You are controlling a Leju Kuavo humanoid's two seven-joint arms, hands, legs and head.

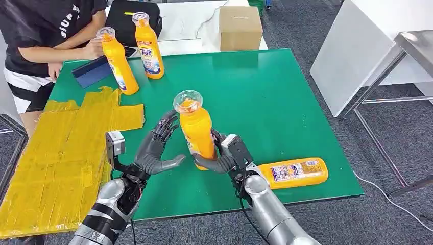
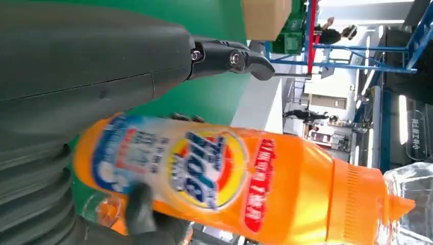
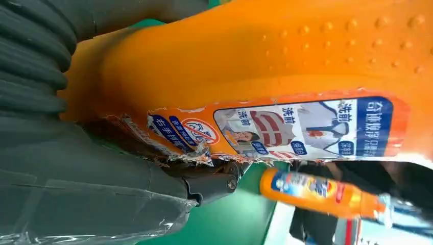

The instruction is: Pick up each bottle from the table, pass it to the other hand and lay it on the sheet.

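One green counter (image 1: 286,112) carries one yellow sheet (image 1: 56,158), left of the left robot hand (image 1: 155,148). Four orange bottles show. One bottle (image 1: 196,130) stands upright in the right robot hand (image 1: 222,155), whose fingers wrap its lower body; the left robot hand, fingers spread, sits just beside it, holding nothing. One lying bottle (image 1: 293,172) rests right of the right robot hand. Two far bottles (image 1: 118,61) (image 1: 148,47) stand well beyond the left robot hand, near one person (image 1: 48,30).
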